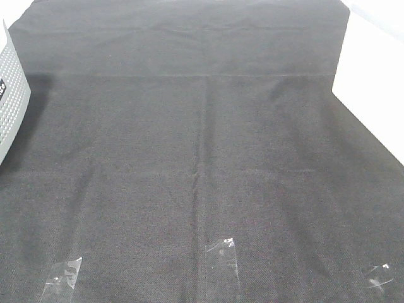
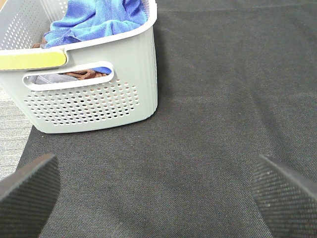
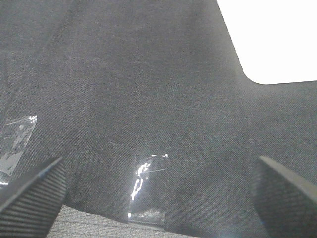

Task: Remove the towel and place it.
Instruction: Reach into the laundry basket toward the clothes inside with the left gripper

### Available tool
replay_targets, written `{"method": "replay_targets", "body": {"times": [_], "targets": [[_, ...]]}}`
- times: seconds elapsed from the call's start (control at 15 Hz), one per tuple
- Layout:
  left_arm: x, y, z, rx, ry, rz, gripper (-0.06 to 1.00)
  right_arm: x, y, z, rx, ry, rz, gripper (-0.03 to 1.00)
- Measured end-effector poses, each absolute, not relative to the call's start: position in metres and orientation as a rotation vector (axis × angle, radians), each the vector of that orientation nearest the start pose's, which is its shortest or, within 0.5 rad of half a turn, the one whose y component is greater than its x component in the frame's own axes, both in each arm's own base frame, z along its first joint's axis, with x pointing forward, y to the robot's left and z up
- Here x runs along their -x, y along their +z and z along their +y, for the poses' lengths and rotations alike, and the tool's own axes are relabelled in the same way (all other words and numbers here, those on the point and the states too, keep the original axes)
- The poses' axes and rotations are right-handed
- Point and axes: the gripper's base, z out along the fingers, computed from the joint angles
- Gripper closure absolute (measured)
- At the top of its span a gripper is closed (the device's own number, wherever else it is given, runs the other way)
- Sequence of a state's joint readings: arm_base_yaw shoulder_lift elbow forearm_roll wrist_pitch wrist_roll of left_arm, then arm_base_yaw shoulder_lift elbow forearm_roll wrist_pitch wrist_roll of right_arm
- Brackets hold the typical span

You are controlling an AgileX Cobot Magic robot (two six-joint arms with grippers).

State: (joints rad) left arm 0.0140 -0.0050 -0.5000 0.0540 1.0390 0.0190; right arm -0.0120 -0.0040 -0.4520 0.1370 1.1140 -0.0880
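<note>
Inside the grey basket (image 2: 99, 104), the towel (image 2: 94, 20) lies over a brown cloth (image 2: 84, 75).

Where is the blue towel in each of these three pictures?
Exterior high: not visible; only the grey basket shows, at the left edge.
Left wrist: the towel lies heaped inside that basket.
Right wrist: not in it.
Shared landmark: the black cloth, in all three.

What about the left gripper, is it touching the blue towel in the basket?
Apart. The left wrist view shows the left gripper open over the black cloth, with a stretch of bare cloth between its fingertips and the basket holding the towel.
</note>
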Motion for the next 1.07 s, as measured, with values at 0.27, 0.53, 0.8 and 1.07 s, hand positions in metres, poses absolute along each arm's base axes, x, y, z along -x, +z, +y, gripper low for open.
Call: {"method": "replay_targets", "body": {"times": [0.27,0.53,0.8,1.07], "targets": [[0.0049,0.2791,0.0042,-0.003,0.085,2.017,-0.05,0.003,0.2603,0.0112,0.088,0.108,2.133,0.01],[0.0049,0.2791,0.0042,-0.003,0.085,2.017,-0.05,0.003,0.2603,0.0112,0.088,0.108,2.133,0.01],[0.0049,0.2791,0.0042,-0.004,0.086,2.017,-0.05,0.003,0.2603,0.0112,0.088,0.108,2.133,0.01],[0.0051,0.2803,0.004,-0.011,0.088,2.026,-0.05,0.003,0.2603,0.0112,0.088,0.108,2.133,0.01]]}}
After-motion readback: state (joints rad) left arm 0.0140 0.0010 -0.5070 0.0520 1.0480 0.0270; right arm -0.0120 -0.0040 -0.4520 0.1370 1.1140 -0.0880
